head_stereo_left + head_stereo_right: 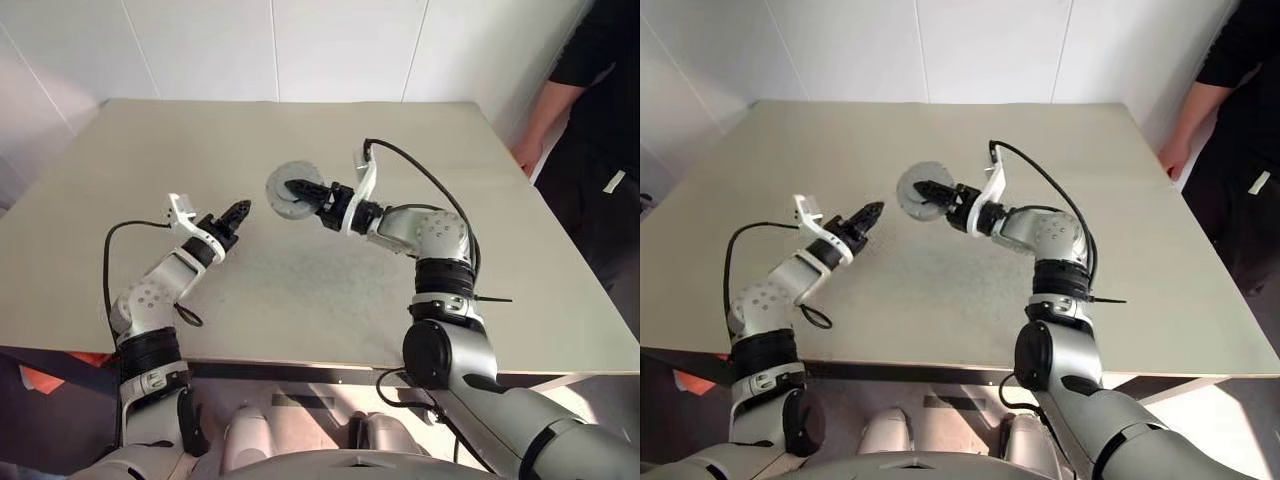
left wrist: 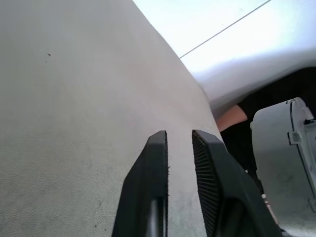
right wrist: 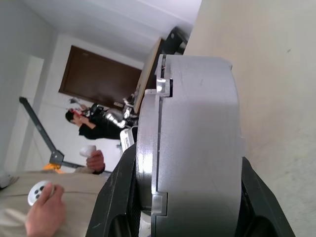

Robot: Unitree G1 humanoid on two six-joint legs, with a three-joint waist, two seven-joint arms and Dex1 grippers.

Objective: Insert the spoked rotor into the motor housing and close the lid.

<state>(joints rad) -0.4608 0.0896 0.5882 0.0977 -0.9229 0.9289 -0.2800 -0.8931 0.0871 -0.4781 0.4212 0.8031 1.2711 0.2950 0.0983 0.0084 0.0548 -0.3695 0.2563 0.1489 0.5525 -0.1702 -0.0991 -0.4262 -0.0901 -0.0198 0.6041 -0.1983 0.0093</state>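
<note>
Bare beige tabletop [image 1: 300,290]. Silver housing-and-lid assembly [image 1: 286,190] clamped edgewise by right gripper [image 1: 300,189], held aloft; left gripper [image 1: 238,211] just beside, slightly parted, empty.

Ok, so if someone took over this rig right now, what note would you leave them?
Right gripper: shut on the motor housing, holding it on edge, clear above the table.
Left gripper: empty, fingers a little apart, beside the housing and not touching it.
Lid: appears seated flush against the housing, with just a thin seam between them.
Spoked rotor: presumably inside; cannot confirm.
Done: assembly looks closed.
Left: check that the lid is fully seated, then set the unit back down on the table.
Note: a person stands at the table's right edge.
</note>
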